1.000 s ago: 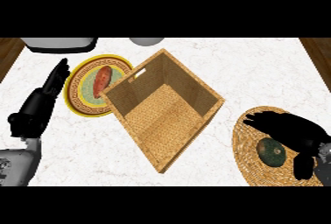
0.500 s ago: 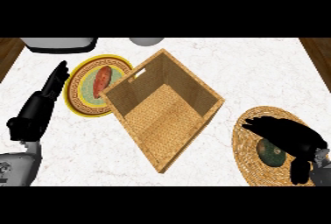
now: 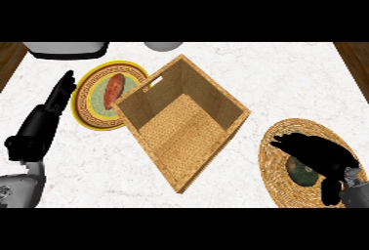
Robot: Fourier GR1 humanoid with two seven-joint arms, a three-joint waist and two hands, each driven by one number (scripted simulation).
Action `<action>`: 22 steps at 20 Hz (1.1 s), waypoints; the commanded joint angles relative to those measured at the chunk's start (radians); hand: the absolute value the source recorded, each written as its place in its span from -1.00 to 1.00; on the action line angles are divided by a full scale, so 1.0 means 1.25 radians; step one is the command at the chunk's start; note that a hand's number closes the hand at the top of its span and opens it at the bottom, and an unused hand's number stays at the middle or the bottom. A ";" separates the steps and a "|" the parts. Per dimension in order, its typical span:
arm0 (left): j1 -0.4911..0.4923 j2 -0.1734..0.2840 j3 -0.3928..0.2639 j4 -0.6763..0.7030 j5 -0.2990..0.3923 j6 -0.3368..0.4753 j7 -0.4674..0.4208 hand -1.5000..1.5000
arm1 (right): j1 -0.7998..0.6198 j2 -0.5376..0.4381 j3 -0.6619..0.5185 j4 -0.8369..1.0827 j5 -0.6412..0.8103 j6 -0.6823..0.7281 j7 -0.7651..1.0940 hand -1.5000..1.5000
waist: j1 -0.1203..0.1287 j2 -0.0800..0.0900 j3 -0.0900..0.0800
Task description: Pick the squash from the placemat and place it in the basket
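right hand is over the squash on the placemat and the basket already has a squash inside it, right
Not quite. The head view shows the basket holds nothing. The right hand is over the squash, which lies on the placemat.

"Where is the left hand (image 3: 45, 122)?"

"It is at the left side. Its fingers (image 3: 63, 88) are straight and point up and away. The grey arm comes in from the bottom corner."

"And the right hand (image 3: 320, 155)?"

"It is at the right side, low down. Its palm faces down and its fingers (image 3: 288, 142) bend and point left. The thumb hangs down near the grey wrist."
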 commanded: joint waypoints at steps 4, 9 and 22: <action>0.001 -0.037 -0.006 0.016 -0.048 0.009 -0.015 0.00 | 0.017 0.040 -0.001 0.102 0.075 -0.083 -0.044 -1.00 | 0.000 0.001 0.000; -0.049 -0.037 0.036 0.088 -0.029 -0.019 -0.048 0.00 | -0.019 0.084 -0.036 0.133 0.078 -0.044 -0.046 1.00 | -0.001 0.001 0.000; -0.024 -0.022 0.063 0.004 -0.026 -0.035 0.014 0.00 | 0.068 0.158 -0.127 0.108 0.122 -0.152 0.104 1.00 | -0.030 -0.007 -0.001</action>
